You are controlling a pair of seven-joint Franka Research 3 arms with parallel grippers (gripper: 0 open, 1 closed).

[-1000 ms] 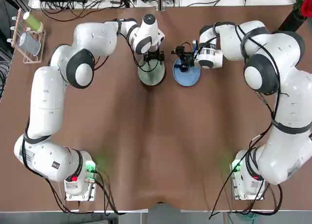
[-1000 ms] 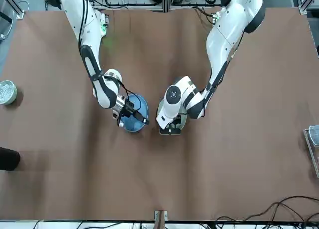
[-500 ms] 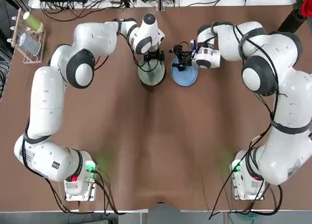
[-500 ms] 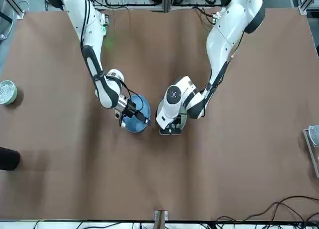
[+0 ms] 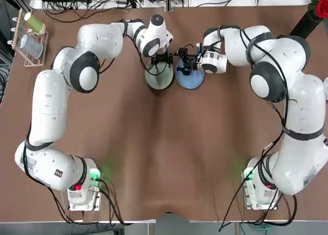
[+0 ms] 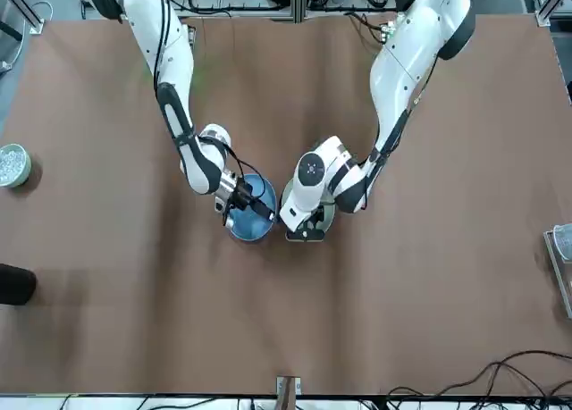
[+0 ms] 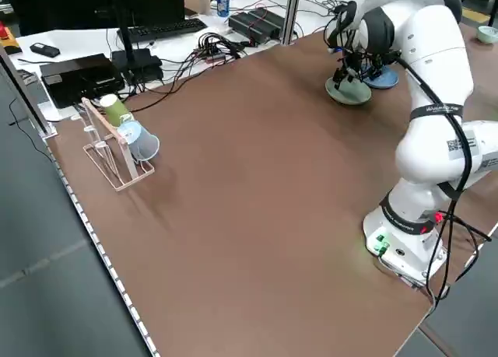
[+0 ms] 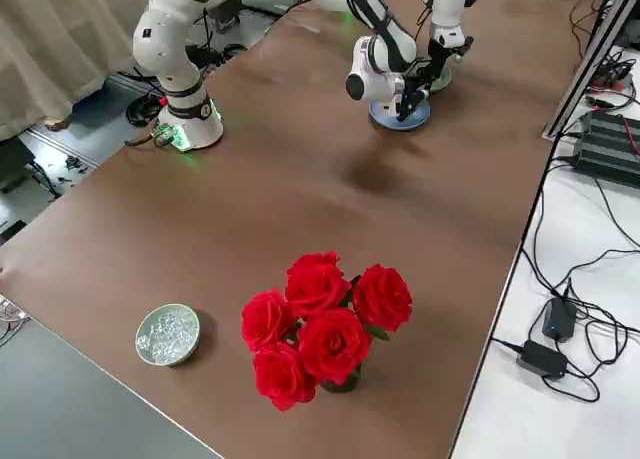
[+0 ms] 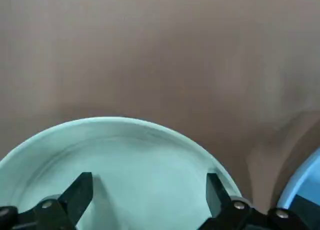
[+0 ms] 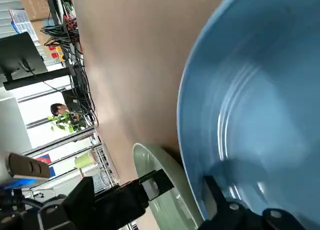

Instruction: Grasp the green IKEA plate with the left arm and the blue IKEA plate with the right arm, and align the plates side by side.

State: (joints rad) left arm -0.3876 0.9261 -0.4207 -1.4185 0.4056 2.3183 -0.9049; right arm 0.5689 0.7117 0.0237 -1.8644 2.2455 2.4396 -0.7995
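Plates near table's far edge: green plate and blue plate side by side, nearly touching. Left gripper spread over green plate. Right gripper over blue plate; grip cannot be told.

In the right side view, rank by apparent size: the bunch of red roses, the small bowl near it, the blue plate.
1. Bunch of red roses, clearly largest, though nearest the camera.
2. Small bowl and blue IKEA plate look alike; the plate lies farther off and partly under the right tool, so no ranking.
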